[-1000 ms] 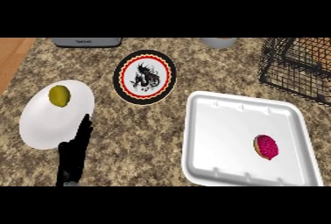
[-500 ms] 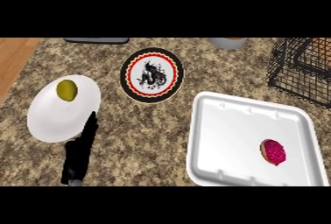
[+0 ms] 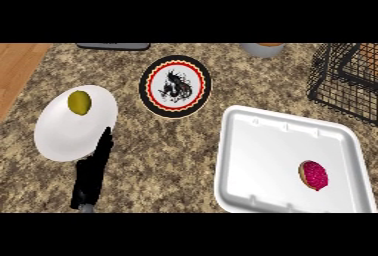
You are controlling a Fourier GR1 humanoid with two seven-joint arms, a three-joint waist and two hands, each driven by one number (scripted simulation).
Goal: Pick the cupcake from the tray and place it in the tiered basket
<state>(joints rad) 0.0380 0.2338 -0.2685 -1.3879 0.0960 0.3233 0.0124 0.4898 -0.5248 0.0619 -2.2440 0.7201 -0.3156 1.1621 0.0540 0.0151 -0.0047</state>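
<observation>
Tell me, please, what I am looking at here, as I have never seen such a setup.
This single picture is taken as from a humanoid robot's head, looking steeply down at a kitchen counter. The black shape at lower left is the robot's left hand, fingers straight, holding nothing; its tip overlaps a white plate carrying a yellow-green item. The right hand is out of view. Further back lies a decorated plate. At right, a white tray holds a pink-topped cupcake, and a black wire basket stands beyond it.
</observation>
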